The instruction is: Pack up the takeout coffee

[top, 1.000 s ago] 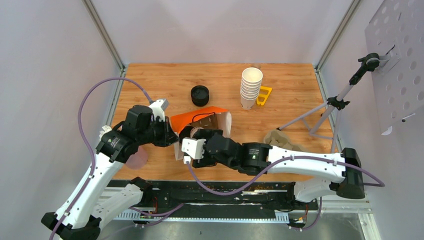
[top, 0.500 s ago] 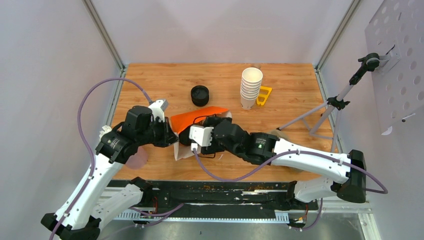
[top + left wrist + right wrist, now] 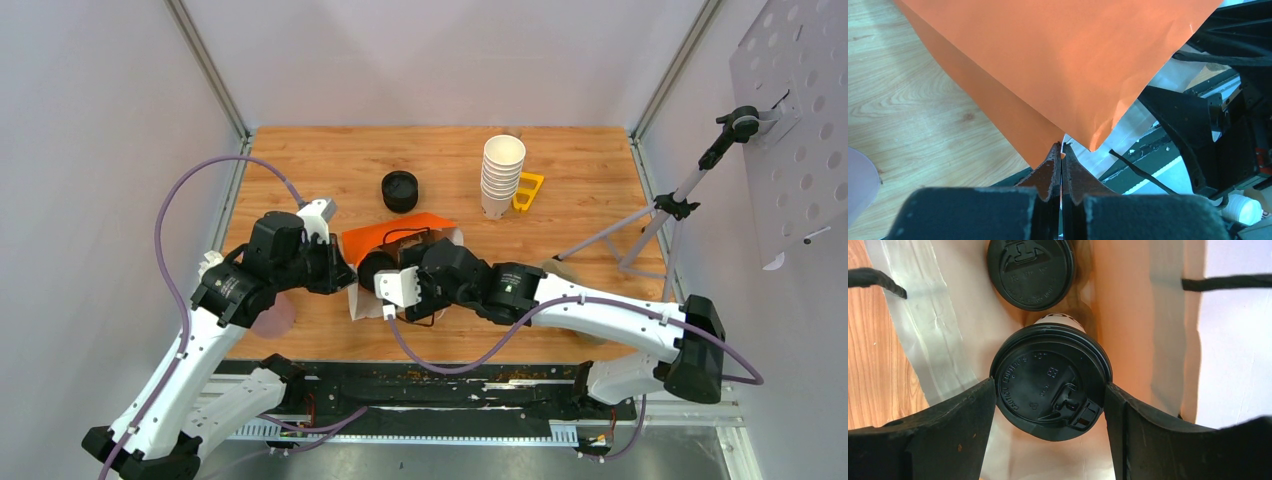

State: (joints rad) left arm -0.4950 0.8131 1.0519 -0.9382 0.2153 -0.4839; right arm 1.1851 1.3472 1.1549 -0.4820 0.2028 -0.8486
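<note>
Now that the right arm has shifted a little from where it sat a second ago, the right gripper point(image 3: 397, 287) is inside the mouth of the orange paper bag point(image 3: 385, 236). It reaches in from roughly 4 o'clock. The left arm has not shifted over that second.

Right wrist view: the fingers sit on both sides of the held coffee cup point(image 3: 1048, 385), pressed against its black lid, so the cup is clamped, not released. White and orange bag walls surround it. The other coffee cup point(image 3: 1030, 270) is already deeper in the bag, at 9 o'clock from the held one and just beside it; touching or not, cannot tell.

The left gripper point(image 3: 1061, 156) is fully closed, pinching a thin edge of the bag at its 8 o'clock corner and keeping the mouth up.

Meaning for the task: one cup packed, second one in the bag but not yet let go, so probably the last placement. Likely next: seat it beside the first, spread the fingers, back out toward 4 o'clock without snagging the handle cord.

Left out on the table point(image 3: 330, 160): stack of lidless cups point(image 3: 502, 175) at 1 o'clock from the bag, black round object point(image 3: 400, 190) at 12, pink cup point(image 3: 272, 316) at 8, partly under the left arm.
</note>
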